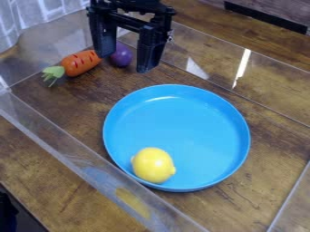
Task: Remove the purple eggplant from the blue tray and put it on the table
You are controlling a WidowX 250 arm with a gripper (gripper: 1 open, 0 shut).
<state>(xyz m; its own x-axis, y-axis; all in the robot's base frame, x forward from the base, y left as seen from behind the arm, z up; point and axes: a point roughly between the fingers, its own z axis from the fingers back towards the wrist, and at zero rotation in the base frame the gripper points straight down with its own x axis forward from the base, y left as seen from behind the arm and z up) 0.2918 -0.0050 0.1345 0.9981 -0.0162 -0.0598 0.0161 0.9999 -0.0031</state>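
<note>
the table (pixel 49 154) is the biggest thing here, dark glossy planks that throw back the light, with what looks like a clear low wall running round the work area. on it sits the blue tray (pixel 230 136), round and wide with a low rim, and the only thing inside it is a lemon (pixel 152 165) resting near the front edge.

the black claw (pixel 130 56) stands at the back of the table, beyond the tray, pointing straight down with its two fingers spread wide. it has hold of nothing.

a carrot (pixel 78 63) with a green top lies on the wood just to the left of it, clear of the tray.

the purple eggplant (pixel 121 57) is the smallest thing, a dark shiny lump on the table between the spread fingers, or possibly just behind them, and well outside the tray. judging by that, the job looks far from finished, with the eggplant still to be grasped.

as a toy it is probably light, hard and smooth, so it could slip or roll. for picking it up, closing across its thick middle, narrow way on, seems the safest hold.
</note>
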